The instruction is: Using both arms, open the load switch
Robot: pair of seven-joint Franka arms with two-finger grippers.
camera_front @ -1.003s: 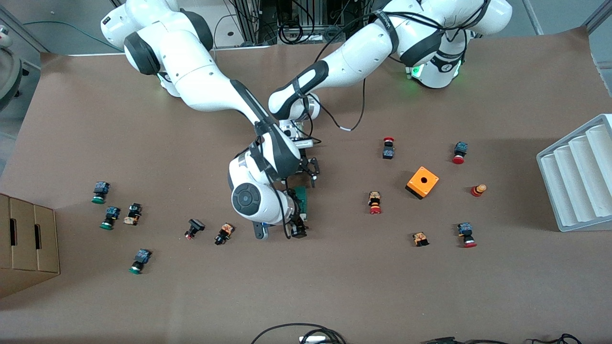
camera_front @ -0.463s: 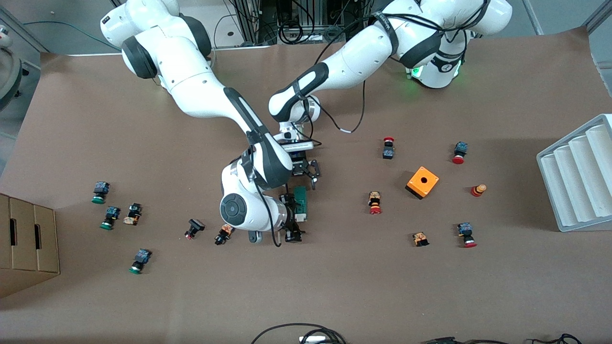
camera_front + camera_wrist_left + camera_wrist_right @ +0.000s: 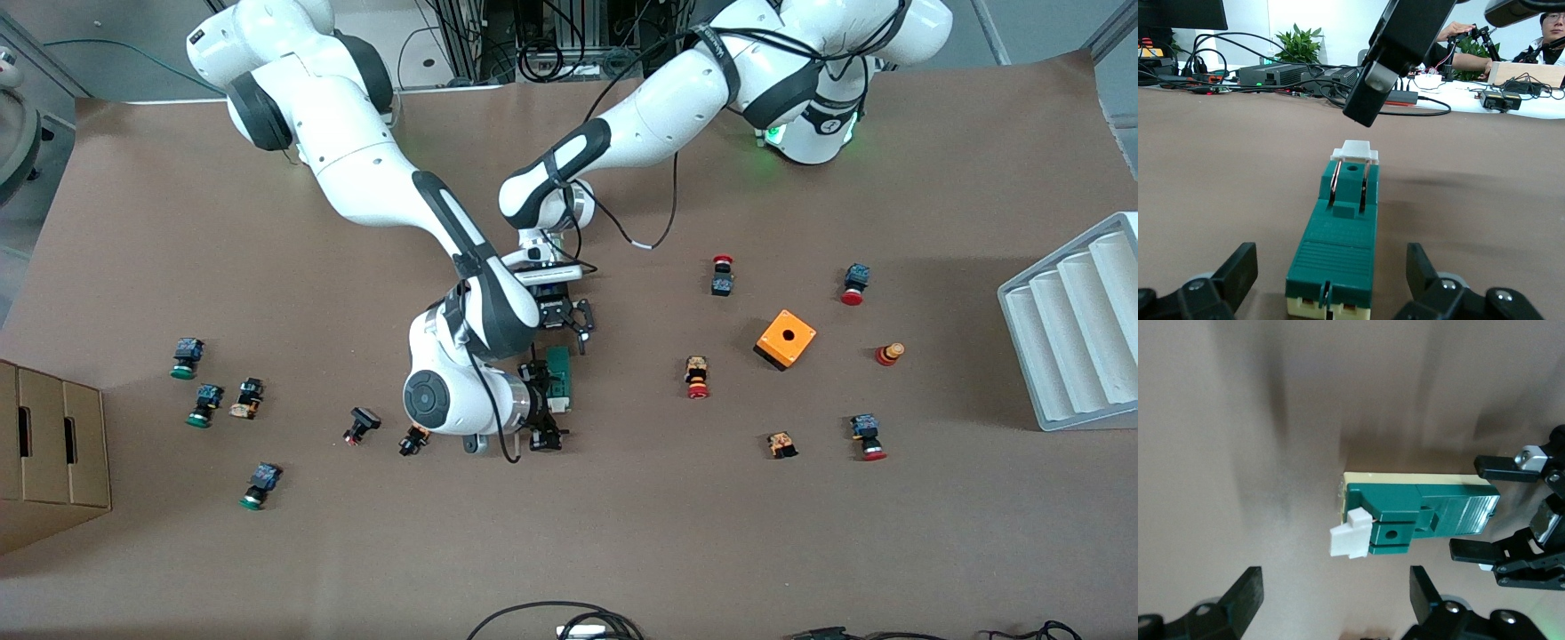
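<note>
The right gripper [image 3: 544, 425] sits at the end of the load switch [image 3: 559, 376] nearer the front camera. Its 2 fingers [image 3: 1245, 595] are spread wide and released, closed on nothing; in the right wrist view they stand apart from the switch with brown surface [image 3: 622, 533] between. The left gripper [image 3: 575, 327] is at the switch's farther end, fingers [image 3: 1238, 270] also spread wide, flanking that end without touching it.

The load switch lies flat near the middle of the surface, between the 2 grippers. It is a narrow dark-green block on a cream base, with a white tab [image 3: 1349, 541] at the end nearer the front camera.

The front view shows most of the switch beside the right arm's wrist. The left wrist view shows its ribbed top, a round hole, 2 copper-coloured strips and the right gripper's dark finger [image 3: 1386, 63] hanging above the tab. The right wrist view shows the cream base along 1 side and the left gripper's black fingers [image 3: 1506, 468] on both sides of the end farther from the tab.

Toward the left arm's end stands an orange box [image 3: 786, 339].
</note>
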